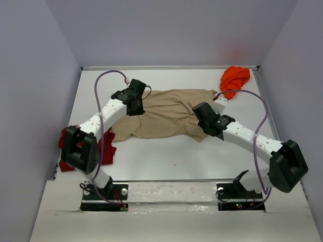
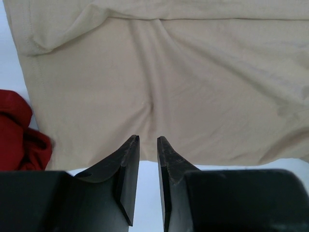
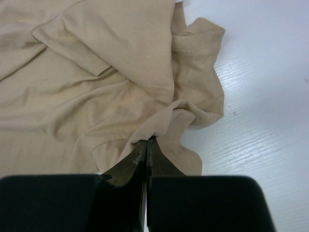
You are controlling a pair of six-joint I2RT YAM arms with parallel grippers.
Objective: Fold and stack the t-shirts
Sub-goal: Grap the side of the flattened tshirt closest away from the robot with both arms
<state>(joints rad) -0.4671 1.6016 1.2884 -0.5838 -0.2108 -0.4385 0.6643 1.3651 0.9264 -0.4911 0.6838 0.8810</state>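
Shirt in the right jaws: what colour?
Plain tan shirt, no pattern; shows best in the right wrist view.

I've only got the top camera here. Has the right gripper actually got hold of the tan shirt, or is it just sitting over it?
Observer: It has hold. In the right wrist view the right gripper is shut on a pinched fold at the edge of the tan shirt.
Operator: And the left one?
Observer: The left gripper has its jaws a little apart with nothing between them. The tan cloth lies just beyond the tips.
Operator: Anything else near it?
Observer: The red shirt lies bunched at the left edge of the left wrist view, right beside the tan shirt's side hem.
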